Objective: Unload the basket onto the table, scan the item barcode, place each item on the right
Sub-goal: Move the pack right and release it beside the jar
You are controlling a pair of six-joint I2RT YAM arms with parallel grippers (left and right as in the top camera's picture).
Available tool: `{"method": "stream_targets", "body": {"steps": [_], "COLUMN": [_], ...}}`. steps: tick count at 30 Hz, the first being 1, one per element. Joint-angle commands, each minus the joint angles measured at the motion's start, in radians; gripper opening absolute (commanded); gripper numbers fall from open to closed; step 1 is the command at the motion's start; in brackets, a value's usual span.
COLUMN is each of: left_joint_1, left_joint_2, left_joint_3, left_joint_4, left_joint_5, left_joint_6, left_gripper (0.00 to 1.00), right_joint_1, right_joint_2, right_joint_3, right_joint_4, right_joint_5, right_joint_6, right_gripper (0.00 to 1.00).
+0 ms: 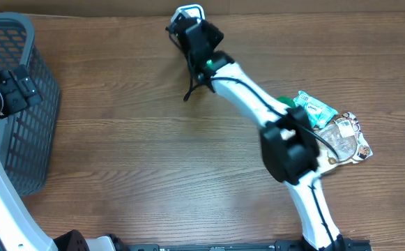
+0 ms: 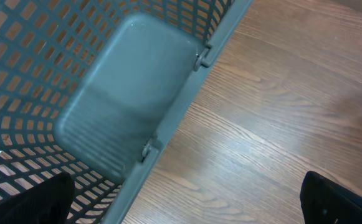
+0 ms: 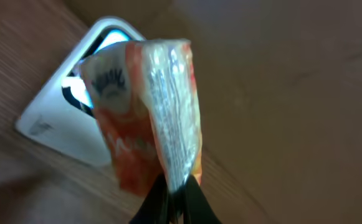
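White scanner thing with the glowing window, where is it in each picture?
Overhead: the white rounded scanner is at the top middle edge, partly hidden by the right gripper.
Left wrist: not in it; only the grey plastic basket and the table show.
Right wrist: upper left, behind the orange plastic packet that the gripper pinches.
Shared landmark: the brown wooden table, seen in all three.

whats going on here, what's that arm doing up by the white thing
The right arm has its jaws shut on an orange packet and holds it up to the white scanner at the table's far edge. The left arm hangs with open jaws over the rim of the grey basket. More packets lie on the table to the right.
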Motion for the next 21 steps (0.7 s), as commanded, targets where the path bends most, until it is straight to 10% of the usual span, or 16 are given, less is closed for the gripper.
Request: {"method": "stream_targets", "body": {"steps": [1, 11, 21], "left_joint_1": [0.003, 0.003, 0.003], "left_joint_2": [0.002, 0.002, 0.002], "left_joint_3": [0.013, 0.013, 0.013], "left_joint_4": [0.001, 0.001, 0.001], "left_joint_5": [-0.009, -0.009, -0.009], "left_joint_6": [0.019, 0.019, 0.019], "left_gripper": [1.0, 1.0, 0.99], "right_joint_1": [0.003, -0.044, -0.278], "right_joint_2": [-0.225, -0.522, -0.54], "right_joint_3": [0.014, 0.014, -0.093], "right_joint_4": [-0.126, -0.833, -1.238], "right_joint_5": [-0.178, -0.279, -0.278], "right_joint_6": [0.277, 0.959, 1.198], "right_gripper": [0.04, 0.04, 0.04]}}
